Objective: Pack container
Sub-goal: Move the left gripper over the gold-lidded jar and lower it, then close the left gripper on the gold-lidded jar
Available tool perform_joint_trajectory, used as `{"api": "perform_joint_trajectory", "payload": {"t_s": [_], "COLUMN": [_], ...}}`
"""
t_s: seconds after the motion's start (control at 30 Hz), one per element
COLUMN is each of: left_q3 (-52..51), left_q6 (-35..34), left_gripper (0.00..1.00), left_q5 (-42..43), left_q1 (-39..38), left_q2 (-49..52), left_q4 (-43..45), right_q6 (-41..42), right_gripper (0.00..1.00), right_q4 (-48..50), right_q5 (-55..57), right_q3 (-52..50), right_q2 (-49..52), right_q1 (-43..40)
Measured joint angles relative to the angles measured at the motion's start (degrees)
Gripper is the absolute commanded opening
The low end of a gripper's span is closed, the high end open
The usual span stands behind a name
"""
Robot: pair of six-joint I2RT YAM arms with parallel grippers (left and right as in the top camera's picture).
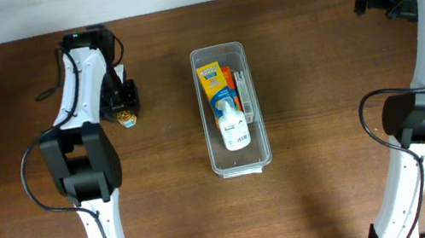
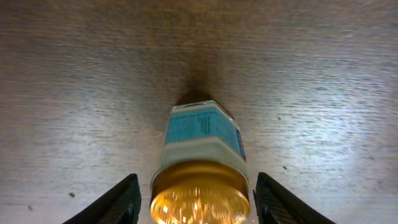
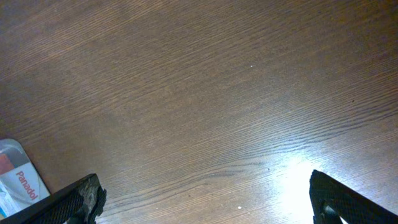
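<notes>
Readable: "Panadol", reddish letters on a white and red pack (image 3: 22, 180), seen only at the lower left edge of the right wrist view. Its place relative to the container (image 1: 218, 163) cannot be told.

Inside the container: the yellow-orange box (image 1: 214, 84) carries a blue brand word, too small to read. The white bottle (image 1: 234, 128) lying on it has a printed label, illegible.

Left of the container: gold-capped jar (image 2: 202, 140), blue label with fine print, blurred, unreadable.

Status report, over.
Left gripper open, straddling jar. Right gripper open over table. Container holds box, bottle. Nothing blocking.
</notes>
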Motion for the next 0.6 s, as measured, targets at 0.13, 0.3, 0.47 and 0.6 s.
{"api": "perform_joint_trajectory", "payload": {"t_s": [0.13, 0.3, 0.47, 0.6], "left_q3": [-1.1, -1.1, -1.2, -1.4], "left_q6": [0.0, 0.0, 0.0, 0.0], "left_gripper": [0.59, 0.59, 0.59, 0.59], "left_q5": [0.0, 0.0, 0.0, 0.0], "left_q1": [0.0, 0.0, 0.0, 0.0], "left_q2": [0.0, 0.0, 0.0, 0.0], "left_q4": [0.9, 1.9, 1.9, 3.3], "right_q6": [0.0, 0.0, 0.0, 0.0], "right_gripper": [0.98, 0.98, 0.98, 0.98], "right_q4": [0.0, 0.0, 0.0, 0.0], "right_q5": [0.0, 0.0, 0.0, 0.0], "right_q3": [0.0, 0.0, 0.0, 0.0], "right_q2": [0.0, 0.0, 0.0, 0.0], "right_q1": [0.0, 0.0, 0.0, 0.0]}}
